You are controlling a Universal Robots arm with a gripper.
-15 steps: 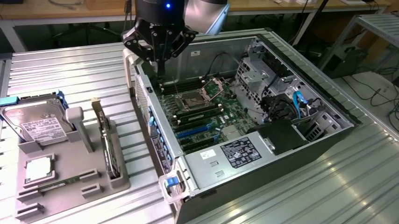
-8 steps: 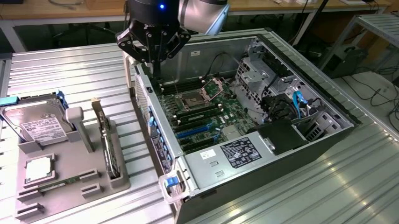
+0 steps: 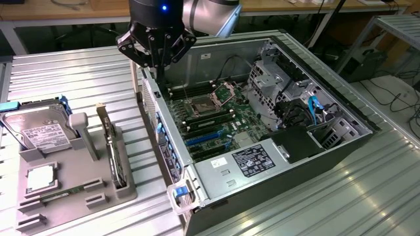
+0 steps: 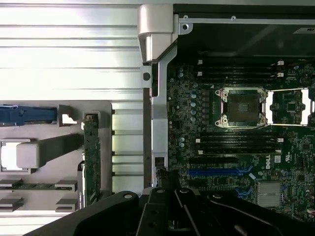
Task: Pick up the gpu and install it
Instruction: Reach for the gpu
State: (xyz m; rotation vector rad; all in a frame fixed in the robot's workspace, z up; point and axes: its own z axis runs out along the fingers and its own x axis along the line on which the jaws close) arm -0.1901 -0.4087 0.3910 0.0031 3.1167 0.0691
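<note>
Gpu [image 3: 113, 147] stands on its long edge in a slot of the grey holder [image 3: 72, 169] at the exterior view's left, just beside the open computer case [image 3: 203, 61] and well apart from the gripper [image 3: 157, 69]. The gripper hangs over the far end of the case's left wall with its fingers pressed together and nothing between them.

The step in hand looks like the reach for the card. To do it well, the arm should line its fingers across the card's thin body, not along it. It should also come straight down from above, so that the holder's slot posts and the hard drive [image 3: 39, 130] nearby are not knocked. A grip near the middle of the top edge would keep the card from tipping as it leaves the slot.

The card shows as a narrow dark strip seen nearly edge-on, with a pale metal end piece at the far end. Its fan face probably points away, though I cannot be sure.
</note>
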